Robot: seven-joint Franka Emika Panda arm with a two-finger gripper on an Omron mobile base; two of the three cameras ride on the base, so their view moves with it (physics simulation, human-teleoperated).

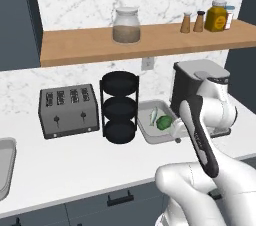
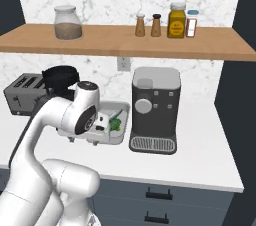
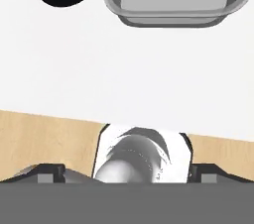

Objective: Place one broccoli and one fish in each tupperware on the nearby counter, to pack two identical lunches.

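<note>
Clerk: Item one, the counter (image 1: 75, 165). White, faintly veined, running under a wooden shelf (image 1: 90, 45). It carries the machines, rack and trays listed below.

Checker: Next in size?

Clerk: A dark coffee machine (image 2: 155, 112) toward the counter's right end, against the back wall. Then a grey toaster (image 1: 69, 110) toward the left, and a black three-tier rack (image 1: 119, 107) between toaster and tray. A second grey tray edge (image 1: 5, 167) sits at the far left edge; contents cannot be read.

Checker: And the task's thing?

Clerk: One tupperware (image 1: 150, 132), light grey, just left of the coffee machine, mid-depth on the counter. It holds a broccoli (image 1: 163, 122) and a pale fish (image 1: 153, 115), side by side. This lunch appears packed.

Checker: The tool?

Clerk: The tool (image 2: 102, 125) hangs near the tupperware's front rim, fingers spread wide with nothing between them. The spread likely follows a release into the tray.

Checker: Smaller stock?

Clerk: On the shelf: a glass jar (image 1: 126, 25), a yellow jar (image 1: 218, 16), two shakers (image 1: 192, 22).
</note>
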